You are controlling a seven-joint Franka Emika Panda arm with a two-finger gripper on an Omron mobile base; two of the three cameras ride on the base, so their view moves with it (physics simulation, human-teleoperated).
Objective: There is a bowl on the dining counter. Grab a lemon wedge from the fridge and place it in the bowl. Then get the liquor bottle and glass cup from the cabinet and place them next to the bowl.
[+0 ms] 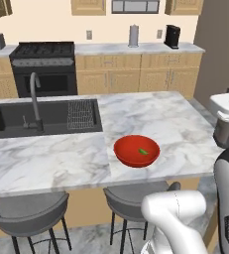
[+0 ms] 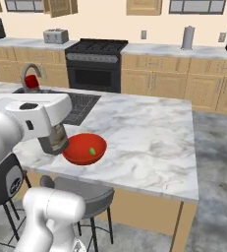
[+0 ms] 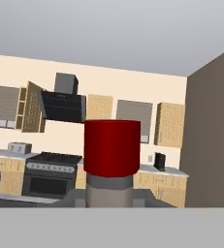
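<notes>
Since the lemon wedge (image 1: 143,151) already sits inside the red bowl (image 1: 131,154) at the centre of the left base frame, on the counter (image 1: 150,116), that first bit looks done. The liquor bottle (image 3: 112,147), red cap up, fills the middle of the hand view, jaws clamped on its neck, so I'd say it's being carried over. Glass cup is still to fetch. Left of the bowl in the right base frame, the arm is folded high, hand level, pointing across the kitchen.
</notes>
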